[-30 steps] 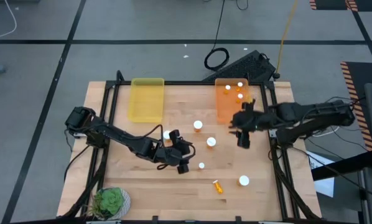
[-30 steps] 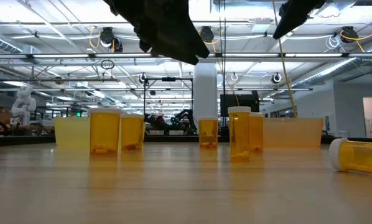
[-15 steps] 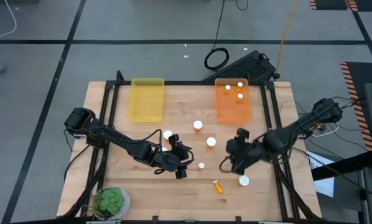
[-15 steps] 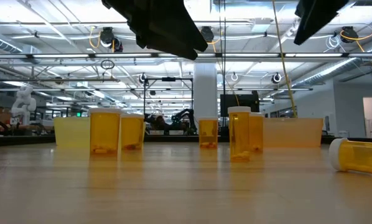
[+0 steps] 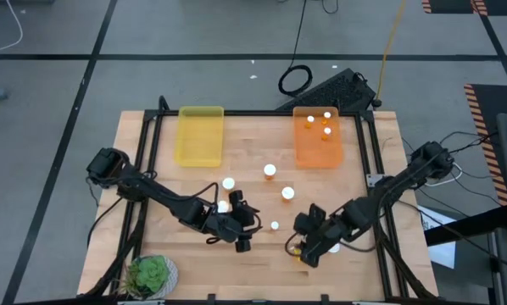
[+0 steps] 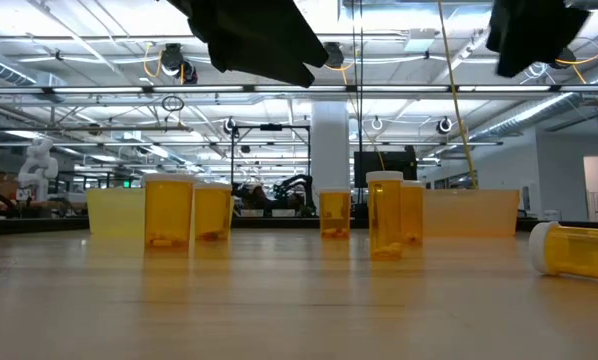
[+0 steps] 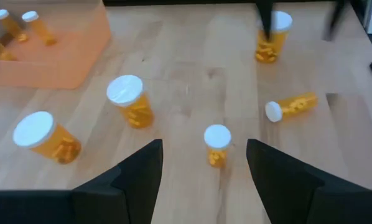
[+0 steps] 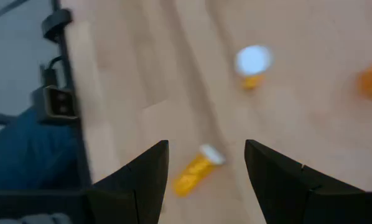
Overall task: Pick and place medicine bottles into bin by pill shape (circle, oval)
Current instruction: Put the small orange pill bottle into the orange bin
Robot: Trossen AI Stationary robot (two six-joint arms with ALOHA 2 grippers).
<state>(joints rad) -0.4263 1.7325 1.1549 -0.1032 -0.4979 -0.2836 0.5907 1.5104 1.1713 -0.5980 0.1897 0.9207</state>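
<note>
Several orange medicine bottles with white caps stand on the wooden table (image 5: 194,195). One is at the middle (image 5: 270,170), another stands nearby (image 5: 287,193), and a small one (image 7: 217,143) stands ahead of my open left gripper (image 5: 242,240). One bottle (image 8: 197,169) lies on its side near the table's near edge. My open right gripper (image 5: 307,252) hovers over it, and the bottle shows between its fingers in the right wrist view. Three bottles stand in the orange bin (image 5: 318,146). The yellow bin (image 5: 200,135) holds none.
A potted green plant (image 5: 149,274) sits at the near left corner. Another upright bottle (image 5: 228,183) stands beside the left arm, and one (image 5: 332,247) stands just right of my right gripper. A black frame (image 5: 143,169) borders the table. Cables and a keyboard lie beyond the far edge.
My right gripper has swung from beside the orange bin toward the table's near edge and leftward, ending over the lying bottle. My left gripper has crept a little toward the near edge. No bottle has moved.
</note>
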